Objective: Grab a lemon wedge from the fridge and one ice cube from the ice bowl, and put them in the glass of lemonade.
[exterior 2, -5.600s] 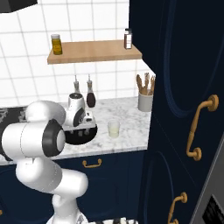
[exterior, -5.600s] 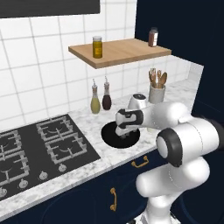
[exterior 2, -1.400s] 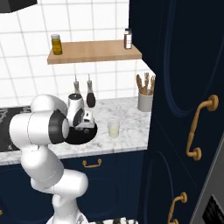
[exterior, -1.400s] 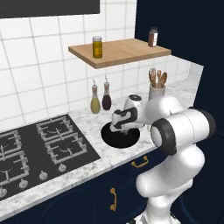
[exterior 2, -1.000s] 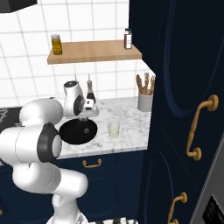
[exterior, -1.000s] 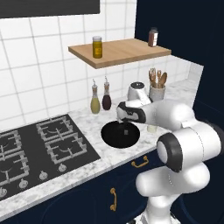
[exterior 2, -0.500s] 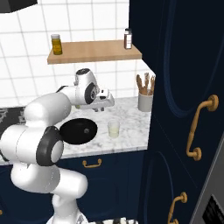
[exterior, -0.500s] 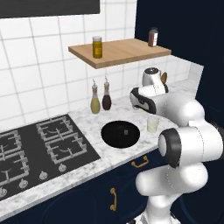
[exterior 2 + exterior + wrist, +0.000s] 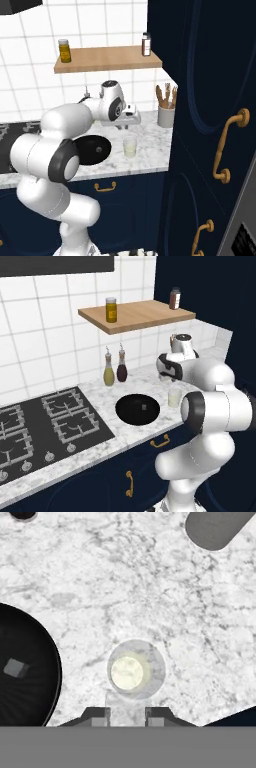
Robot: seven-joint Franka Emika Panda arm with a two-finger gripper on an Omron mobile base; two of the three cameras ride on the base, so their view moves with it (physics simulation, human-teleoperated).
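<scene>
The glass of lemonade [image 9: 135,671] stands on the marble counter, right of the black ice bowl [image 9: 30,662], where one ice cube [image 9: 15,668] lies. My gripper [image 9: 127,714] hovers above the glass, a little toward its near side, shut on a pale translucent ice cube [image 9: 126,704]. From the right base view the gripper [image 9: 131,121] hangs over the glass [image 9: 130,147], with the bowl [image 9: 92,148] to its left. The left base view shows the bowl [image 9: 137,408] and the glass [image 9: 174,397] under my arm. The lemon wedge is out of view. The fridge's grey edge [image 9: 249,200] is at the far right.
A grey utensil holder [image 9: 165,116] stands behind the glass by the navy cabinet [image 9: 210,125]. Two spouted bottles [image 9: 115,370] stand at the wall behind the bowl. The black stove top [image 9: 45,423] lies left. A wooden shelf [image 9: 135,313] hangs above.
My gripper rose out of the ice bowl and swung right, coming to hang over the glass. Bowl and glass have not moved.
</scene>
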